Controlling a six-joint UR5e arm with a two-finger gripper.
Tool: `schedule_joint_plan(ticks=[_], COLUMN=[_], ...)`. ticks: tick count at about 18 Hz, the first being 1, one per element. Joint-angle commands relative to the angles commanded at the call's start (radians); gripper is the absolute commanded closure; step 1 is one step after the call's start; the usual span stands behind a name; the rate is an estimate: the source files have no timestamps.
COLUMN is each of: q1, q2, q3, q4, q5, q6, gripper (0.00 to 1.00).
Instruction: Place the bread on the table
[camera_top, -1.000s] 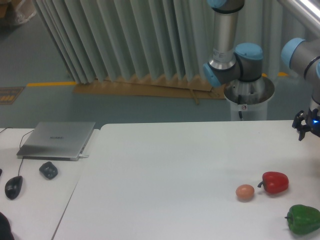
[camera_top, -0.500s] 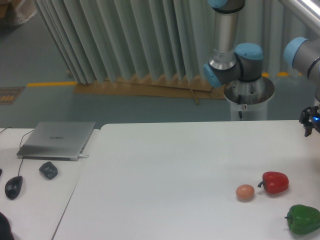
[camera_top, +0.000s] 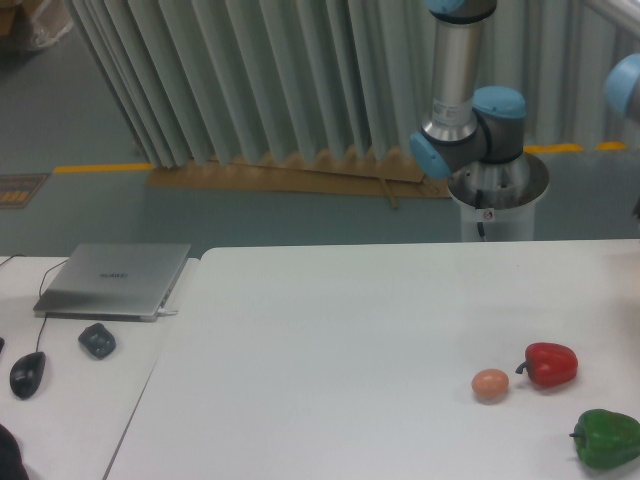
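- White surface (camera_top: 350, 330) carries only an egg (camera_top: 490, 384) and two peppers (camera_top: 550, 364), lower right.
- Bread unseen; placing seems undone.
- Tool out of frame, state unknowable.

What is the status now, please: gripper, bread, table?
Gripper out of frame, right side. Bread not in view. Table holds an egg, a red pepper and a green pepper, all at the right; the rest is bare.

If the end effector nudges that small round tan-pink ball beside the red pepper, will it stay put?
Probably not. The small round tan-pink ball looks smooth and egg-shaped on the flat white table, so it would likely roll. It sits apart from the red pepper, which might stop it.
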Motion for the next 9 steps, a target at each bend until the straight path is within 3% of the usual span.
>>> schedule_joint_plan(ticks=[1, 4, 6, 9], q1=[0.064, 0.093, 0.085, 0.062], q2=[-0.002, -0.012, -0.012, -0.017], q3=[0.014, 0.005, -0.005, -0.02], q4=[0.0, 0.038, 0.086, 0.089], q5=[-0.095, -0.226, -0.232, -0.231], q6=[-0.073, -0.303, -0.362, -0.368], gripper=[0.0, 0.0, 0.0, 0.0])
